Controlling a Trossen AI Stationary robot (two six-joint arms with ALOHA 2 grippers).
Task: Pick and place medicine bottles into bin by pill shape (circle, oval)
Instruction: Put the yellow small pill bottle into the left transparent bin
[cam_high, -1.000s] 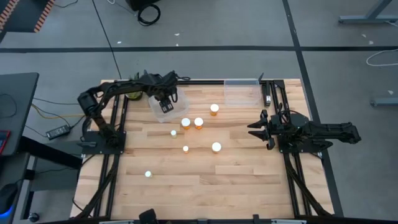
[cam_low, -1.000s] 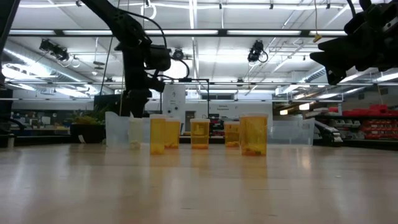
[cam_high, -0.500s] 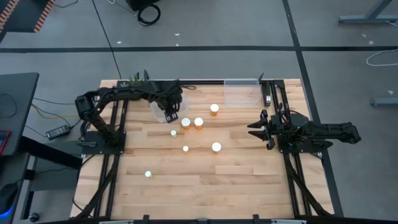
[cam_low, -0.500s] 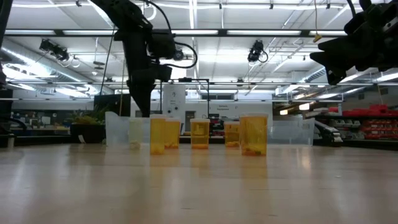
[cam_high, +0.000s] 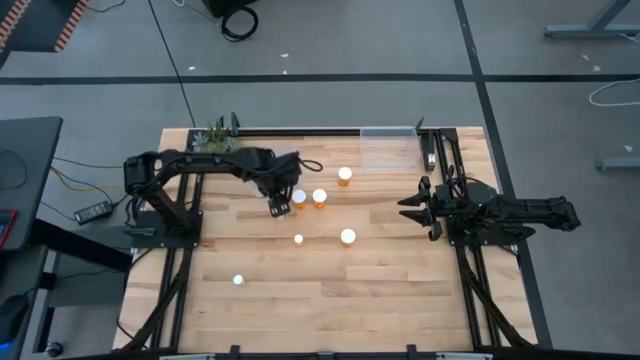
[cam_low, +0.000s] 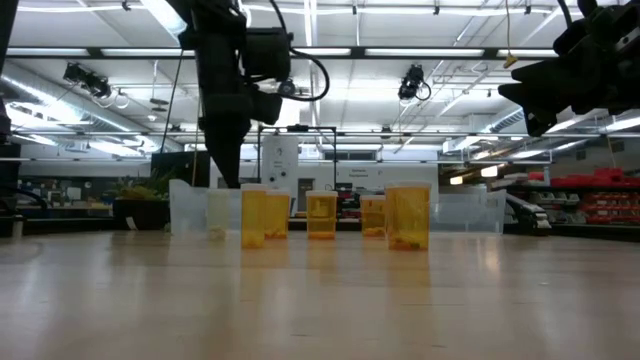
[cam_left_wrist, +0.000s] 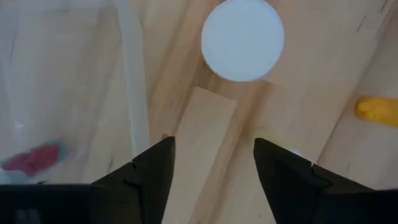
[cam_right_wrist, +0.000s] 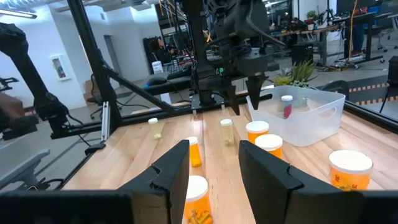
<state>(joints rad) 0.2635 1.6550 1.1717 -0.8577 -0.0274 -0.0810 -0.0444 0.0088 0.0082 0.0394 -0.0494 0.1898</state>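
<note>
Several white-capped medicine bottles stand on their bases on the wooden table (cam_high: 400, 290): wide orange ones (cam_high: 320, 197) (cam_high: 344, 176) (cam_high: 347, 237) and narrow ones (cam_high: 298, 239) (cam_high: 238, 280). My left gripper (cam_high: 278, 206) is open and empty, pointing down just near of the left clear bin (cam_high: 250, 178). In its wrist view the fingers (cam_left_wrist: 211, 168) stand short of a round white cap (cam_left_wrist: 242, 40). My right gripper (cam_high: 412, 210) is open and empty at the table's right, above the table and facing the bottles (cam_right_wrist: 227, 132).
The left clear bin (cam_left_wrist: 130, 93) holds a bottle with red contents (cam_right_wrist: 286, 106). A second clear bin (cam_high: 388, 148) sits at the far edge right of centre. A small green plant (cam_high: 214, 138) stands at the far left corner. Bare wood lies along the near edge.
My left gripper has gone from above the left bin toward the table's near edge and stands over the cluster of bottles beside the bin. The bottles have stayed where they were.
</note>
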